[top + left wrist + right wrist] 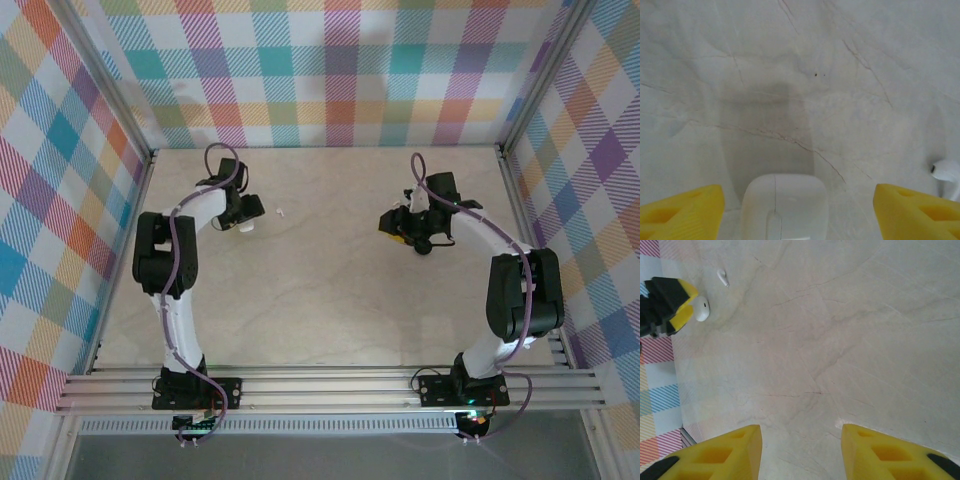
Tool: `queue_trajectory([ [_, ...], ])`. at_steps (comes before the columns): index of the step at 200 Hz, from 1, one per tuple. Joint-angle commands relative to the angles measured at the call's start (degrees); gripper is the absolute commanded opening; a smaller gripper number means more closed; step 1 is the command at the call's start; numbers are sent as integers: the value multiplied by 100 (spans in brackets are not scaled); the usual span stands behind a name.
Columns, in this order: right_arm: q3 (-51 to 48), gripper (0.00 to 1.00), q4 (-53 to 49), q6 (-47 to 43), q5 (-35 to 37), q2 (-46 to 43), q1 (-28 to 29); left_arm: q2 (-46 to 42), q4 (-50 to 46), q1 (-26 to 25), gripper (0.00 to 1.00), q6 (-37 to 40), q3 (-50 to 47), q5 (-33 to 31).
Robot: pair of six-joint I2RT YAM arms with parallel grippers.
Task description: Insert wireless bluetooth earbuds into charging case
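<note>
One white charging case (784,207); one white earbud (946,170) lying near it.

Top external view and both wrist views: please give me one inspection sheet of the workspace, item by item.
Surface: pale marbled tabletop; two tiny dark specks.
Job's things: white charging case; one white earbud lying on the table to its side, apart from it.
Clutter: nothing seen.
Grippers: left gripper open, straddling the case with a gap on each side; right gripper open, nothing between its fingers.
Cables: purple cable along each arm.
Surroundings: plaid walls; aluminium rails at the near edge.
</note>
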Motion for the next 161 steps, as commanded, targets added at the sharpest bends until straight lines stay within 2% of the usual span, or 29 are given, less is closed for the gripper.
queue_trajectory([
  [1, 140, 46, 128, 9, -108, -91, 39, 194, -457, 31, 75, 60, 243, 109],
  [31, 38, 46, 275, -1, -164, -146, 39, 231, -415, 25, 60, 154, 177, 292],
  [91, 81, 46, 286, 80, -413, -187, 39, 21, -180, 15, 45, 304, -263, 412],
  [119, 96, 46, 331, 311, -406, -231, 46, -334, 18, -32, 44, 602, -629, 620],
  [161, 204, 46, 99, 187, -543, -226, 213, -933, 330, -205, 43, 1151, -1232, 963],
])
